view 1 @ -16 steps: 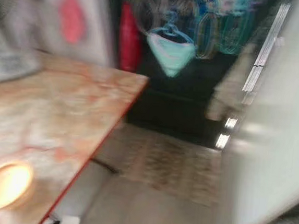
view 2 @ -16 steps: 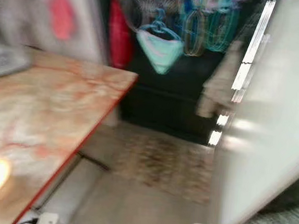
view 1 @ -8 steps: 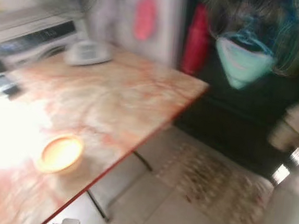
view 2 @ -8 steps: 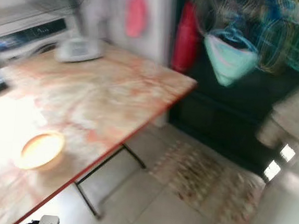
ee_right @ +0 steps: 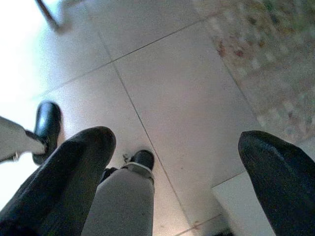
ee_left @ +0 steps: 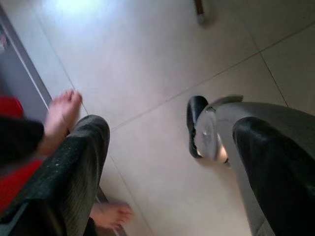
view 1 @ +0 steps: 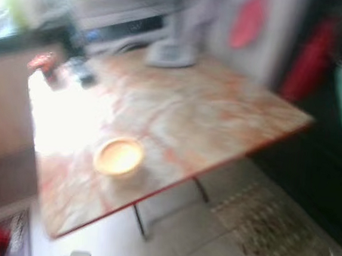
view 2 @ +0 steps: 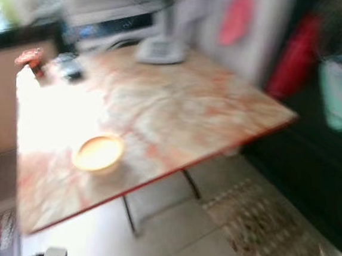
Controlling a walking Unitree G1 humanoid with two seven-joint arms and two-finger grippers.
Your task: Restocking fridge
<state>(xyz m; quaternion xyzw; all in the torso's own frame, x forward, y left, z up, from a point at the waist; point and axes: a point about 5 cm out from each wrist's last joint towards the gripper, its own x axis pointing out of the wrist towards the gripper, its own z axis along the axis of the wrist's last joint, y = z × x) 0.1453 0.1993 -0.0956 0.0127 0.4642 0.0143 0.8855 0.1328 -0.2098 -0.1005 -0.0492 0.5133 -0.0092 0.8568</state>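
Both grippers hang idle beside our legs, left gripper (ee_left: 167, 162) and right gripper (ee_right: 174, 167) spread and empty above the floor tiles (ee_right: 187, 98). No fridge stock identifiable; bowl (view 1: 119, 156) sits near-left on marble table (view 1: 208, 113).

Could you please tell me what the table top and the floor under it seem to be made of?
Table top: likely marble-look laminate or stone, with orange veining, a thin red edge and sun glare; blur leaves it open. Floor: pale glazed tile, judging by the straight grout lines and soft sheen.

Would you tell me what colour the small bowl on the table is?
The bowl looks pale orange-yellow, clearest in the right eye view, though blurred.
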